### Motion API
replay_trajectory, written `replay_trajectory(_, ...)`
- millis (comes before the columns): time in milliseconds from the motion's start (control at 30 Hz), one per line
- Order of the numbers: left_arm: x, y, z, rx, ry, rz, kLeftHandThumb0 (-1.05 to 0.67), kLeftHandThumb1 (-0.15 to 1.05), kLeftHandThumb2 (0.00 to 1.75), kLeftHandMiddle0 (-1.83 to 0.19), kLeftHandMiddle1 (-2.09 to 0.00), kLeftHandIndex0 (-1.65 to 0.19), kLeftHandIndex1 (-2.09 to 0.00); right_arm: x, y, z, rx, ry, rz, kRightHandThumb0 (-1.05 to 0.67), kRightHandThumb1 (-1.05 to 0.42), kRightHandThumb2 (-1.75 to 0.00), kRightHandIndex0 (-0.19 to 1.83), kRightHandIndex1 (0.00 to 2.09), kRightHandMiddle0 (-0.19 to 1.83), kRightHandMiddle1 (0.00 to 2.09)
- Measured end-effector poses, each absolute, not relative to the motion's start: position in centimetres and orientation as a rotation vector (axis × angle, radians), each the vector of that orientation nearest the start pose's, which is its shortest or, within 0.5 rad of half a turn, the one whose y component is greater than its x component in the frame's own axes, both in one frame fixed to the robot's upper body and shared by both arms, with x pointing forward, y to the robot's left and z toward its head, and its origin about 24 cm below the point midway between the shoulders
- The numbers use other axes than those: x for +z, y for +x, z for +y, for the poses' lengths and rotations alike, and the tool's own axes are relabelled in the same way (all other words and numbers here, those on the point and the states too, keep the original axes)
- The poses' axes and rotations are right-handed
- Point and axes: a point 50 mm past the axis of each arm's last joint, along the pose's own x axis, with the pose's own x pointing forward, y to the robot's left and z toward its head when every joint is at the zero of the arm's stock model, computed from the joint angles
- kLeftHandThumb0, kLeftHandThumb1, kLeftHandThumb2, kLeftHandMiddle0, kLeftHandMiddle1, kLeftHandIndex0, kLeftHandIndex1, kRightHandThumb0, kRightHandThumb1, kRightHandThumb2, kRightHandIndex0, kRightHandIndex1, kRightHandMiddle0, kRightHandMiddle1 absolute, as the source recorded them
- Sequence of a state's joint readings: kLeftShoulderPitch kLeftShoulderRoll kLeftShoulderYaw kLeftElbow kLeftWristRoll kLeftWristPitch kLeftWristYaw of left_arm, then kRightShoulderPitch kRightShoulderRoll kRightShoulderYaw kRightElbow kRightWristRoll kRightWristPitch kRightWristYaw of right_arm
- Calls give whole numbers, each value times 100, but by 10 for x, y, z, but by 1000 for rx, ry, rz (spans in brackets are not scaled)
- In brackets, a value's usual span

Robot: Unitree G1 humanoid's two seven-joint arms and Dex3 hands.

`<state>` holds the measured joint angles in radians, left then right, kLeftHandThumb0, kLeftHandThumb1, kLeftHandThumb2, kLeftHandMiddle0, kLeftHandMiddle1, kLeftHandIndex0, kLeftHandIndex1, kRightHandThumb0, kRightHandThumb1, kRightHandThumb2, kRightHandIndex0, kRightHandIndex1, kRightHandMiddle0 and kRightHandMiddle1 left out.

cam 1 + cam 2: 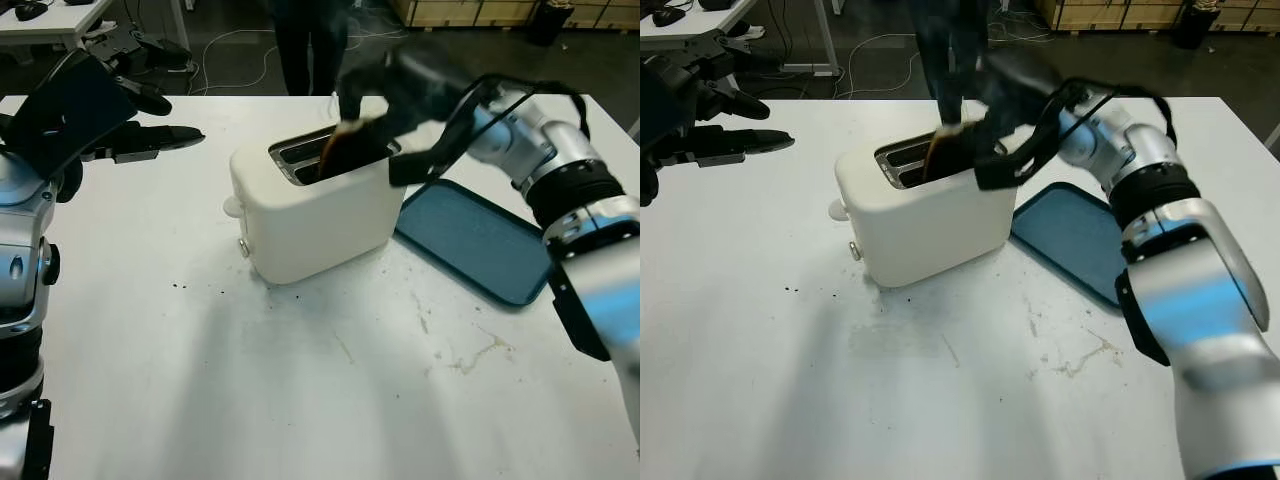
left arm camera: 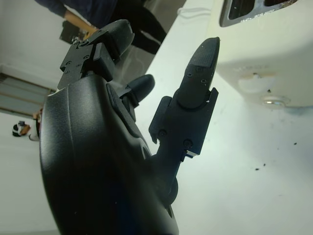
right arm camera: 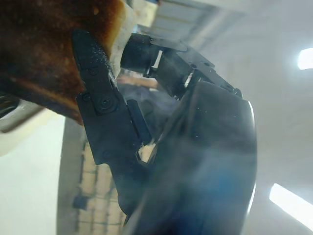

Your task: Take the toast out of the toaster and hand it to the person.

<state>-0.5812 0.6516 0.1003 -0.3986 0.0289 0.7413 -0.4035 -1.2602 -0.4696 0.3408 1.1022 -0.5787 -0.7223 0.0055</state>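
A cream toaster (image 1: 310, 215) stands mid-table with two slots on top. A dark brown slice of toast (image 1: 352, 147) sticks up out of the nearer slot, tilted. My right hand (image 1: 375, 120) reaches in from the right above the toaster and is shut on the toast (image 3: 54, 54), a finger (image 3: 98, 93) pressed against its browned face. My left hand (image 1: 130, 130) hovers open over the table's far left, apart from the toaster (image 2: 264, 54). A person (image 1: 310, 45) in dark trousers stands beyond the table's far edge.
A blue tray (image 1: 475, 240) lies flat on the table just right of the toaster, under my right forearm. Dark crumbs (image 1: 180, 287) speckle the white table in front of the toaster. Desks and cables sit on the floor behind.
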Motion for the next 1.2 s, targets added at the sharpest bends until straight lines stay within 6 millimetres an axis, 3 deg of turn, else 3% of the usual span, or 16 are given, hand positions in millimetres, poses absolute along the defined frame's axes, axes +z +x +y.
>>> replay_trajectory(133, 257, 292, 212, -149, 632, -172, -30, 80, 0, -1, -131, -10, -84, 266, 399, -139, 375, -1084, -718, -46, -92, -4, 114, 158, 92, 168)
replay_trajectory(200, 257, 292, 212, -149, 632, -172, -31, 79, 0, -1, -131, -10, -84, 271, 399, -145, 376, -1031, -707, -46, -92, -7, 112, 158, 97, 150)
replay_trajectory(300, 257, 292, 212, -150, 629, -173, -31, 79, 0, 0, -131, -10, -84, 274, 399, -153, 368, -993, -679, -49, -92, -9, 112, 157, 101, 142)
replay_trajectory(433, 256, 292, 211, -152, 626, -173, -31, 80, 0, 0, -130, -10, -84, 277, 399, -163, 336, -932, -665, -48, -92, -7, 111, 161, 100, 146)
replay_trajectory(600, 256, 292, 211, -152, 626, -173, -29, 80, 0, 0, -128, -9, -85, 274, 402, -183, 306, -716, -593, -46, -91, -3, 108, 164, 99, 150)
replay_trajectory(800, 256, 292, 212, -150, 625, -171, -28, 80, 1, 0, -127, -9, -85, 242, 407, -208, 243, -457, -402, -45, -92, -6, 99, 174, 84, 166)
replay_trajectory(900, 255, 292, 212, -150, 625, -169, -29, 81, 1, -1, -129, -9, -85, 222, 406, -220, 206, -383, -342, -54, -92, -3, 99, 174, 88, 156)
replay_trajectory(1033, 255, 292, 212, -152, 627, -175, -27, 81, 0, 0, -130, -9, -86, 201, 403, -232, 117, -273, -285, -49, -92, -4, 97, 175, 83, 149)
replay_trajectory(1100, 255, 292, 211, -154, 625, -176, -27, 81, 0, 0, -131, -9, -86, 193, 401, -234, 76, -220, -276, -50, -91, -2, 98, 174, 90, 129)
replay_trajectory(1133, 255, 292, 211, -154, 625, -177, -28, 81, 1, 0, -131, -9, -86, 190, 401, -234, 43, -194, -265, -51, -89, -1, 103, 165, 99, 103)
replay_trajectory(1200, 255, 292, 211, -155, 625, -177, -28, 81, 1, 0, -131, -9, -86, 184, 400, -234, -15, -153, -250, -46, -91, -1, 106, 164, 104, 86)
